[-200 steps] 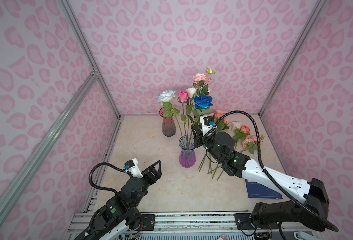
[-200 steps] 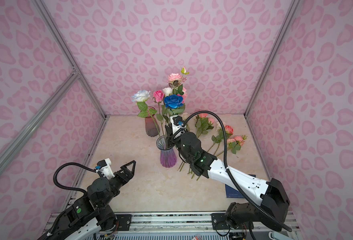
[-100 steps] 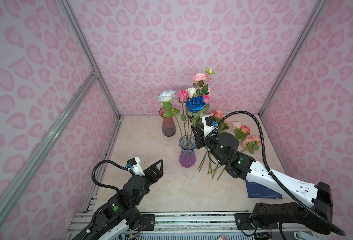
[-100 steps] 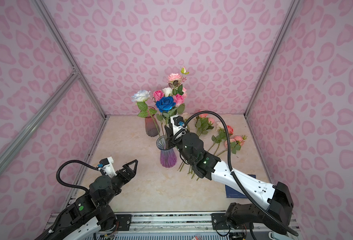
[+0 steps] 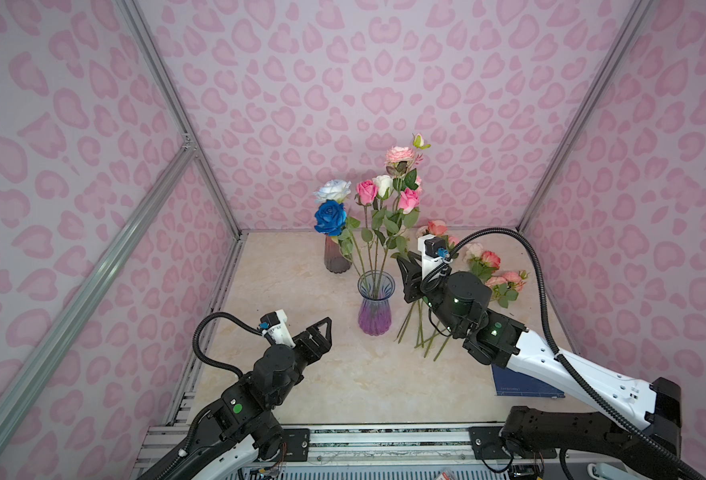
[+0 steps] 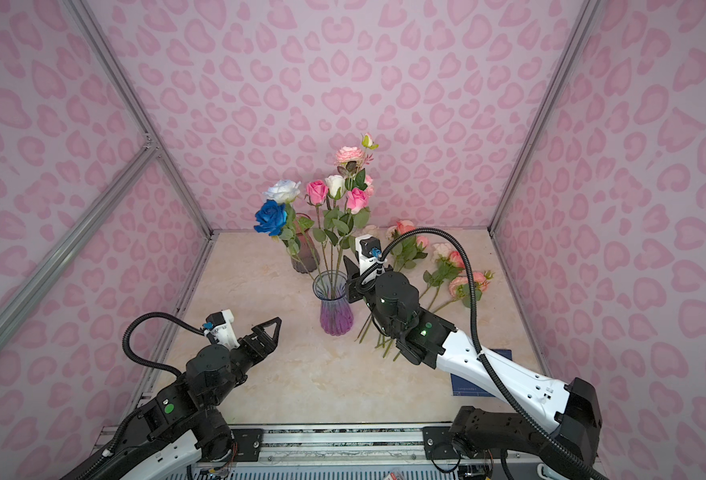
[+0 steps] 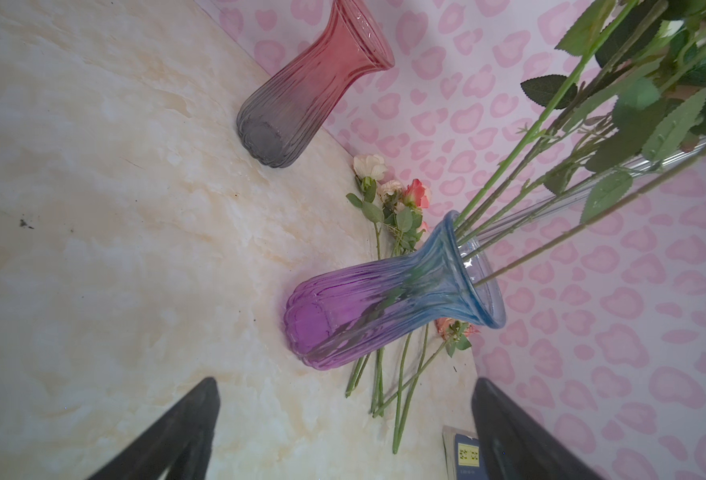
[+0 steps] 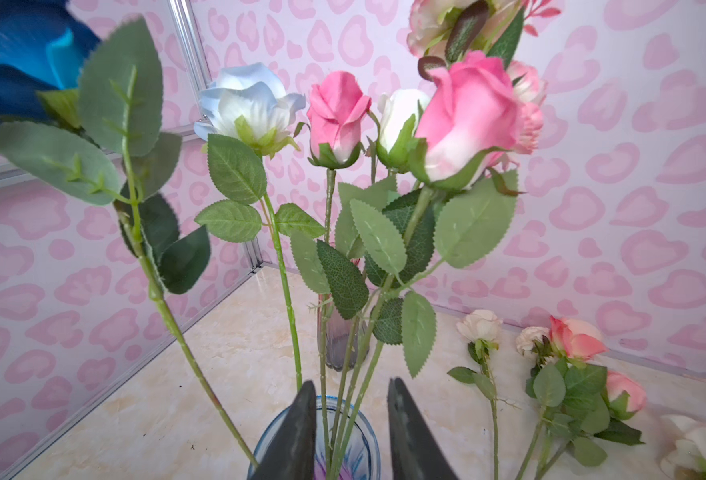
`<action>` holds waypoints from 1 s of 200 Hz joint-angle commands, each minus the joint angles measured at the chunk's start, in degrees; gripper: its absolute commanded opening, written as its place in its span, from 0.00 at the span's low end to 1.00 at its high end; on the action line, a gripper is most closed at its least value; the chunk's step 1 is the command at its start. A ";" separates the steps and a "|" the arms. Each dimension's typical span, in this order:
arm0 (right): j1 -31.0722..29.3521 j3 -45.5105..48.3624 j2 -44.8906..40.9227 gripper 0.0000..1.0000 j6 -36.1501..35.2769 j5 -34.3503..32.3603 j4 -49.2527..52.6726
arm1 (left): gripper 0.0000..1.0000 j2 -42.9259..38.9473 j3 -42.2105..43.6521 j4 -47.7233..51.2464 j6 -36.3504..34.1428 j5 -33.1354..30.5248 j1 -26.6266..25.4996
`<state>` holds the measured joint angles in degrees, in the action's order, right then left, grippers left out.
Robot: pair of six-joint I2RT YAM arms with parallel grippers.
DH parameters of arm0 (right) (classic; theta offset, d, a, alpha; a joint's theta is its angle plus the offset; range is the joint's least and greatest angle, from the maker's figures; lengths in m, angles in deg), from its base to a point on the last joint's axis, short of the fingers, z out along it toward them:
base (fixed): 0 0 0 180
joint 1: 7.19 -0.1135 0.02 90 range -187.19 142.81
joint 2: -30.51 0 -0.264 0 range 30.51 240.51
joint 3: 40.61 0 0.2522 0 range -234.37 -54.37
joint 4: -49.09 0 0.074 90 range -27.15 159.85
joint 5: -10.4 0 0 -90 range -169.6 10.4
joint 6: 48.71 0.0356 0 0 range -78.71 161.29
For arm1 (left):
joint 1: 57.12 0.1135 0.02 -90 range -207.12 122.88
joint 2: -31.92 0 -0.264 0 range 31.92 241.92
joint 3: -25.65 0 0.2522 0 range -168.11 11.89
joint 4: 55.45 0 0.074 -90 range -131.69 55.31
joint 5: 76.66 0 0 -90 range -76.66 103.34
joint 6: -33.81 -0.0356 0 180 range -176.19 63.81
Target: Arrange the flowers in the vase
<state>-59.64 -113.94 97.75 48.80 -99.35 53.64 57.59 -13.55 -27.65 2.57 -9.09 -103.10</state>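
The purple vase stands upright on the marble tabletop, and everything here is placed from it. Six flowers stand in it on long green stems. The deep blue rose leans out farthest to the left of the vase, beside the white-blue rose. Two pink roses and a cream one rise above the vase's mouth, with a pale pink bloom highest of all. Behind the vase and a little to its left is a red vase; no stem can be seen in it.

The loose flowers, coral, pink and cream, lie flat on the tabletop to the right of the purple vase. Their stem ends reach close to its base.

The right end effector hangs just right of the vase's rim. Its jaws are narrowly parted and grip nothing; the vase's stems show through the gap. The left end effector hovers low in front of the vase and to its left, well apart from it, jaws spread wide and empty.
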 commanded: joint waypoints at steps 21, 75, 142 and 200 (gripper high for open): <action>0.39 1.92 -3.23 0.31 -0.33 -3.44 0.58 | 0.96 3.99 -1.51 -4.96 -1.09 3.08 0.05; 3.32 3.54 -5.28 0.32 1.56 -2.85 1.41 | 0.96 7.50 -2.74 -6.65 -3.70 5.69 0.06; 11.48 5.61 -6.72 0.32 9.09 -1.60 6.95 | 0.96 9.88 -3.21 -5.59 -6.69 9.46 0.08; 29.12 12.59 -8.93 0.39 22.13 6.59 17.34 | 0.98 10.53 3.40 -8.91 -5.18 15.02 -0.04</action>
<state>-35.16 -103.60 89.23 64.05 -97.38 65.73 67.95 -12.43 -32.72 -3.68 2.73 -103.21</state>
